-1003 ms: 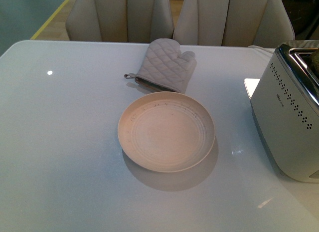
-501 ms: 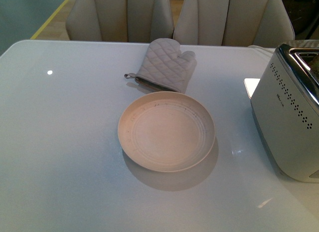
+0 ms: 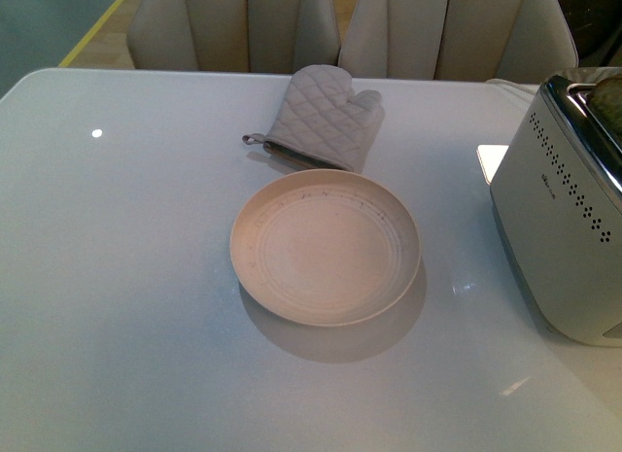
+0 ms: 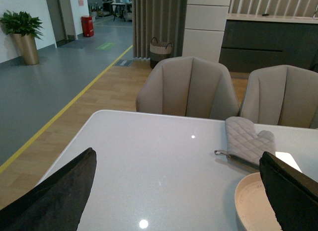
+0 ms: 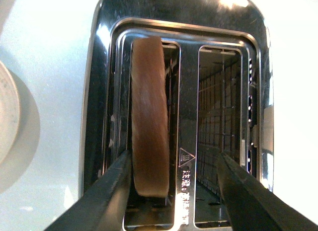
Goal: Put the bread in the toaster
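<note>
The silver-white toaster (image 3: 564,219) stands at the table's right edge, with dark perforations along its side. In the right wrist view its chrome top (image 5: 184,67) shows two slots. The bread (image 5: 149,116) stands on edge in one slot, brown crust up; the other slot is empty. A bit of the bread shows at the toaster's top in the front view (image 3: 608,97). My right gripper (image 5: 174,191) is open just above the toaster's top, one finger beside the bread, not gripping it. My left gripper (image 4: 179,191) is open and empty above the table's left part.
A round beige plate (image 3: 326,246), empty, sits mid-table; it also shows in the left wrist view (image 4: 248,203). A grey quilted oven mitt (image 3: 321,120) lies behind it. Two beige chairs (image 3: 233,29) stand at the far edge.
The front view has shifted slightly, so everything sits a little higher in frame. The bread's top now shows more clearly in the toaster. Nothing on the table has moved.
</note>
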